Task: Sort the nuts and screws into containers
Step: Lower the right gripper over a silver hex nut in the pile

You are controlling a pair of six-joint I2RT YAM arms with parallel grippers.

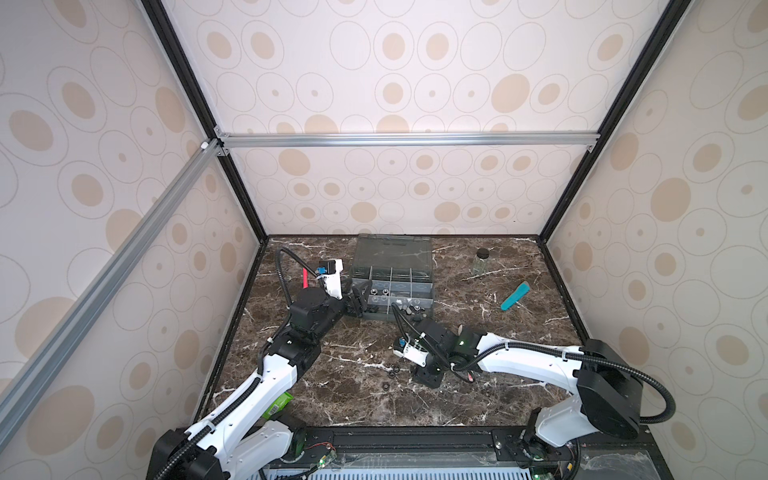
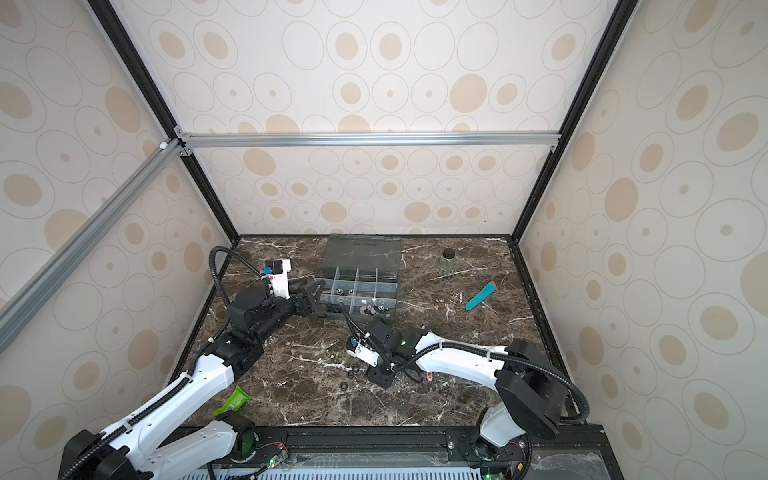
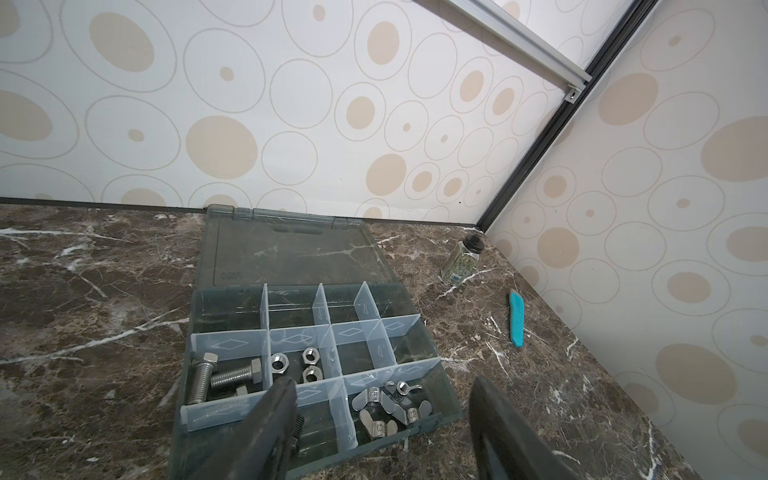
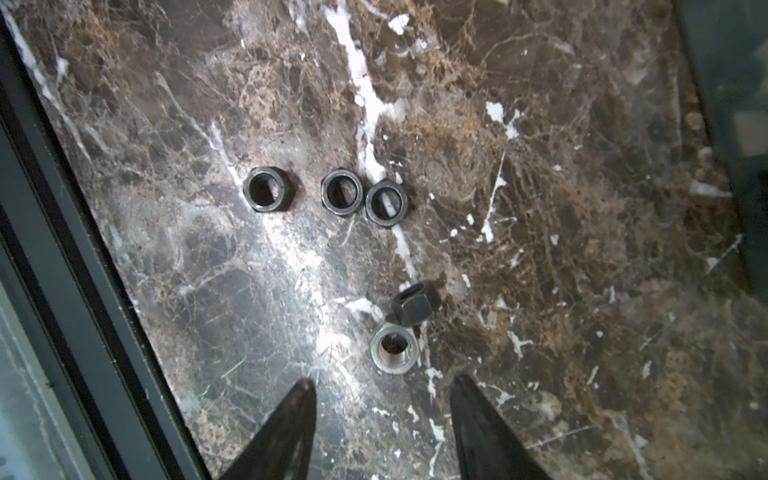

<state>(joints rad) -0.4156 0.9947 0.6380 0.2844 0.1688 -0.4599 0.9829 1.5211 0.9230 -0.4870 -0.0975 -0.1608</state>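
Nuts [image 4: 341,195] loose on marble [image 4: 540,249], just ahead of right gripper [image 4: 382,380], jaws apart, empty.
We see left gripper [image 3: 382,384] spread over containers [image 3: 226,345]; its finger [image 3: 257,428] hides pt of a dark screw [image 3: 298,423].

Dark brown marble-look tabletop [image 1: 374,399] with white veining. It's enclosed by cream wall panels printed with beige ovals [image 1: 395,83]. A silver aluminium crossbar [image 1: 407,139] runs along the back wall, and there are black corner posts [image 1: 571,187].

A small clear glass jar with a black cap [image 1: 482,262] stands upright near the back right corner. It has greenish contents and a barcode label, seen in the left wrist view. A flat, tapered teal plastic piece [image 1: 514,296] lies near the right wall, closer to the front than the jar and apart from it. A green foil packet [image 2: 233,400] sits front left, partly hidden. A thin red-pink stick [image 1: 304,277] sits back left, mostly hidden; can't tell what it is.
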